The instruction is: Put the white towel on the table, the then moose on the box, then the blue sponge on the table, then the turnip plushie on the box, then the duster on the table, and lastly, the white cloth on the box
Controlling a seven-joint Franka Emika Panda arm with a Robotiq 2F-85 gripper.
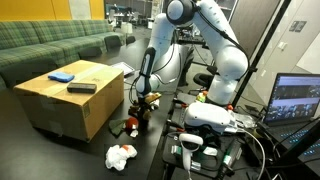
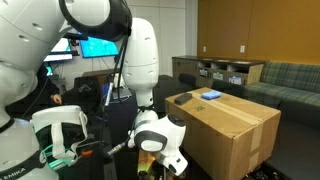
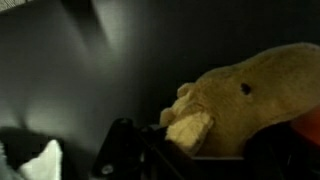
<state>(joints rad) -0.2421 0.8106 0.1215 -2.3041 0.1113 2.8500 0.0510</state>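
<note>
Far left in an exterior view, the box (image 1: 60, 105) has the sponge (image 1: 62, 75) and duster (image 1: 82, 88) sitting on top, apart. Right of it, low on the dark tabletop (image 1: 147, 165), the towel (image 1: 121, 155) lies crumpled, with the turnip (image 1: 130, 125) just behind it near the box's corner. The arm drops in there, but its tip is too small and dark to read. Wrist view: a white scrap (image 3: 40, 165) cut off at the bottom left corner, then the claw (image 3: 150, 148), mostly in shadow, clenched on what looks like a pale bit of the moose (image 3: 245, 95), down on the tabletop. Its right side runs out of frame.
</note>
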